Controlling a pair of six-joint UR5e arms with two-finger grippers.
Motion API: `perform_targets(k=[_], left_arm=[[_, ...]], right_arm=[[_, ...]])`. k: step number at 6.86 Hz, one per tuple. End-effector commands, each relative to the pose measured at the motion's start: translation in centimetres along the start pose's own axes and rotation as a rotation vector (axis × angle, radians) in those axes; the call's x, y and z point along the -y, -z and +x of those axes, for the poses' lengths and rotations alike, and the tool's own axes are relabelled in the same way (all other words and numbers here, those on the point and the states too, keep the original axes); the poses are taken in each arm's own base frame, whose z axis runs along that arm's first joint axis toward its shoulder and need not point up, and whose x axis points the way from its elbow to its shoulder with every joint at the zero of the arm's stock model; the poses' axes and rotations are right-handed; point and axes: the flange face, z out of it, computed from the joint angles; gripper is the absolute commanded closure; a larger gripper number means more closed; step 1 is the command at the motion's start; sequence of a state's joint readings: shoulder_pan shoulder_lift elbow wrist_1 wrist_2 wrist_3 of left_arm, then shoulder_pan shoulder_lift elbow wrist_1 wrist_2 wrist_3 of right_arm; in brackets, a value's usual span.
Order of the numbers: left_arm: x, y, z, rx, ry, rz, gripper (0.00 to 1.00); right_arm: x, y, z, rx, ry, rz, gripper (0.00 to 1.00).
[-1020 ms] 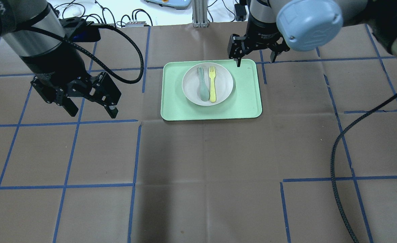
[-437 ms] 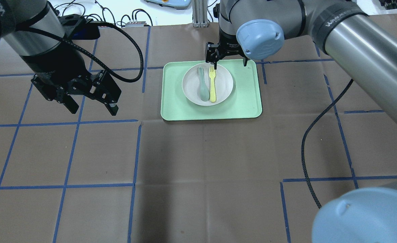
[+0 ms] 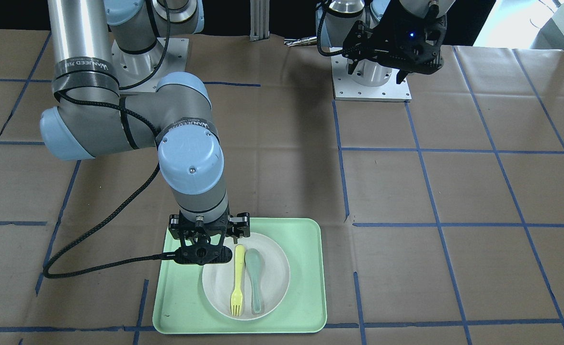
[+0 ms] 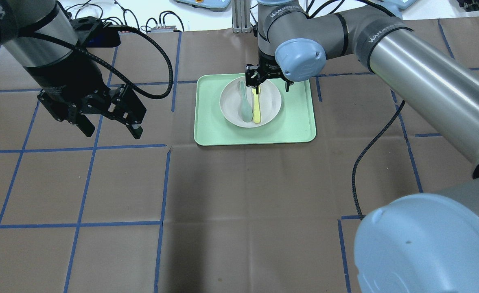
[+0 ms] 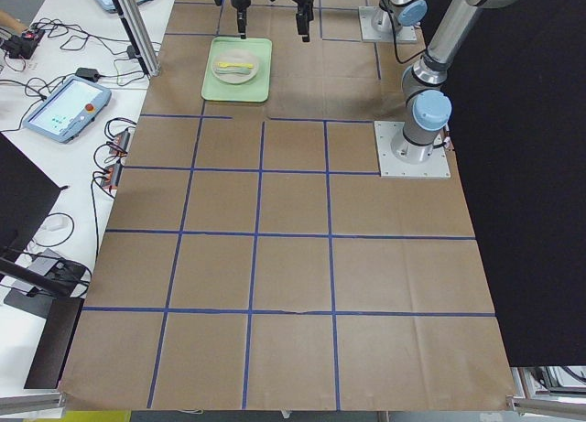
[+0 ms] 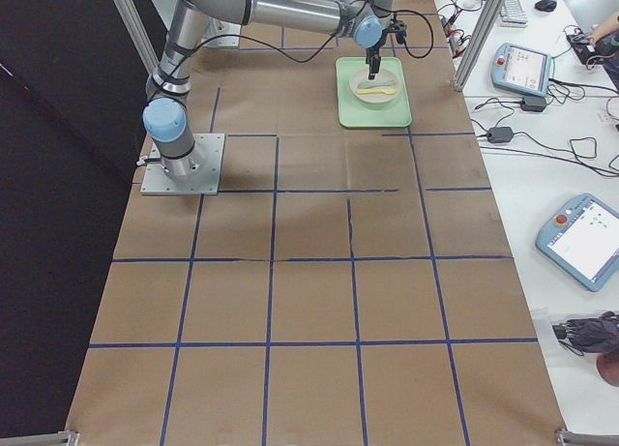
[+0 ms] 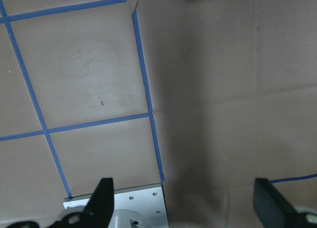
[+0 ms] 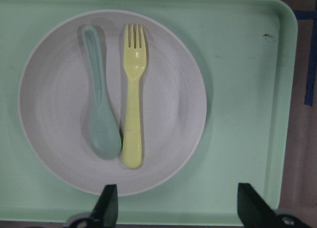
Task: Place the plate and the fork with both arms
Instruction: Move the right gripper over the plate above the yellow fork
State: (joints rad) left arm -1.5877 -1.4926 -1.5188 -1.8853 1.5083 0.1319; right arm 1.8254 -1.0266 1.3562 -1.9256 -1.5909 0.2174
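The off-white plate (image 4: pixel 270 106) sits on a pale-green tray (image 4: pixel 296 122). The pale-yellow fork (image 4: pixel 256 110) lies on the plate next to a grey-green spoon (image 4: pixel 244 106). My right gripper (image 4: pixel 268 82) is open and hangs above the plate's near rim, over the fork's handle end, holding nothing. The right wrist view shows the plate (image 8: pixel 59 99), the fork (image 8: pixel 132 99) and the spoon (image 8: pixel 99 104) below the open right gripper (image 8: pixel 179 208). My left gripper (image 4: pixel 111 132) is open and empty, well to the left of the tray.
Brown paper with blue tape lines covers the table. The arm bases (image 3: pixel 372 81) stand at the robot's edge. Cables and an aluminium post (image 4: pixel 239 16) lie beyond the far edge. The right arm's cable (image 4: pixel 369 154) drapes over the table to the right of the tray.
My right arm has swung left and lowered, so its open gripper went from the right of the plate to over the plate's near rim. My left arm has barely moved.
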Motion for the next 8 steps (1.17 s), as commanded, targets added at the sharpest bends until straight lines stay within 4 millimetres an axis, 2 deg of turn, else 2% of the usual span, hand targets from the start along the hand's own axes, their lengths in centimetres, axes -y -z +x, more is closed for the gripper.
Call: perform_targets(k=[1,2,5,7,8], left_arm=[[0.0,0.0,0.0,0.001,0.000,0.000,0.00],[0.0,-0.1,0.0,0.001,0.000,-0.001,0.00],[0.0,-0.1,0.0,0.002,0.000,-0.002,0.00],[-0.1,0.0,-0.1,0.004,0.001,0.000,0.00],[-0.1,0.0,0.0,0.004,0.000,0.000,0.00]], right_arm=[[0.7,-3.2,-1.7,-0.004,0.019,0.012,0.21],[1.0,-4.2,-1.8,-0.003,0.019,0.018,0.27],[1.7,-5.8,-2.1,0.009,0.019,0.042,0.44],[2.4,-7.4,-2.3,0.012,0.018,0.063,0.44],[2.6,-8.0,-2.3,0.013,0.018,0.067,0.48]])
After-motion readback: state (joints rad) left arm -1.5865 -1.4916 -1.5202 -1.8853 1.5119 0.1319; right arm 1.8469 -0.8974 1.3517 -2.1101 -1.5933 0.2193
